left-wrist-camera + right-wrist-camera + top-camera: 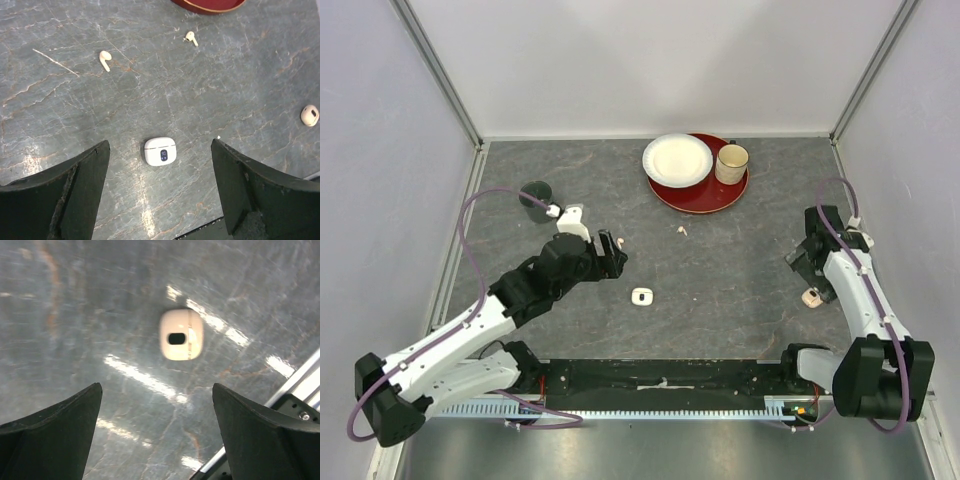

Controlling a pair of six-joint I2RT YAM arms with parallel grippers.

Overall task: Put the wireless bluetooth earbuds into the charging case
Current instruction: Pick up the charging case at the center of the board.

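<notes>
A closed white charging case [641, 296] with a small dark screen lies mid-table; in the left wrist view it [160, 151] lies on the table below the gap between the fingers. My left gripper [611, 256] [158, 144] is open and empty above it. Two white earbuds lie loose on the table beyond it, one to the left [104, 60] [621, 241] and one nearer the red plate [190, 38] [682, 230]. No other earbuds show. A second closed cream case [812, 297] [181, 334] [309, 115] lies under my right gripper [800, 264] [156, 387], which is open and empty.
A red plate [718, 195] at the back holds a white bowl [677, 160] and a beige mug [731, 163]. A dark mug [535, 195] stands at the back left. The black base rail [660, 378] runs along the near edge. Walls enclose the table.
</notes>
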